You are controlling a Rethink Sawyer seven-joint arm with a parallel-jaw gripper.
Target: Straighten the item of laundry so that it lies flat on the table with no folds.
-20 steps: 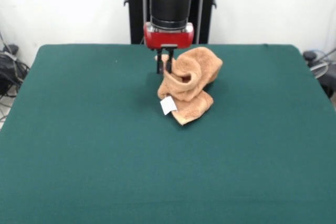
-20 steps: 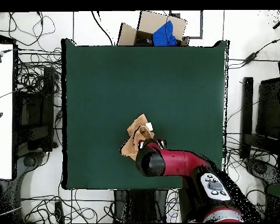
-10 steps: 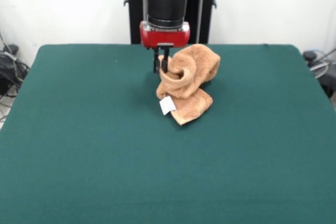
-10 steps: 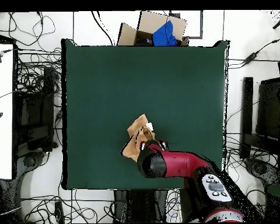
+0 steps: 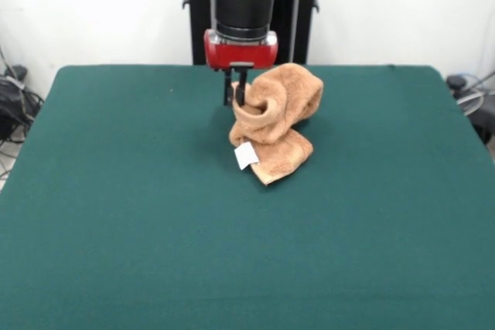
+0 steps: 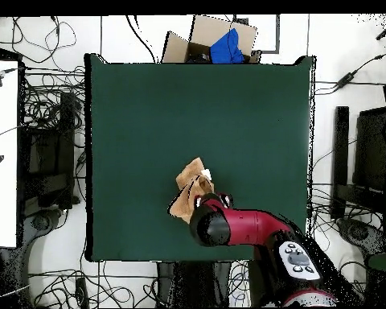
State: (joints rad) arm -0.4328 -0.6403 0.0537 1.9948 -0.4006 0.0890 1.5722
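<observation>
Got my gripper [image 5: 235, 96] pinched on the towel's [image 5: 274, 121] edge, lifting it near the table's [image 5: 116, 191] far edge so the folds hang loose.

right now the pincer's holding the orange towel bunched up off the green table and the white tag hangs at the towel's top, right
Not quite: the white tag hangs low on the towel, near the green table, not at its top. The front view shows it. The pincer does hold the towel bunched up.
</observation>
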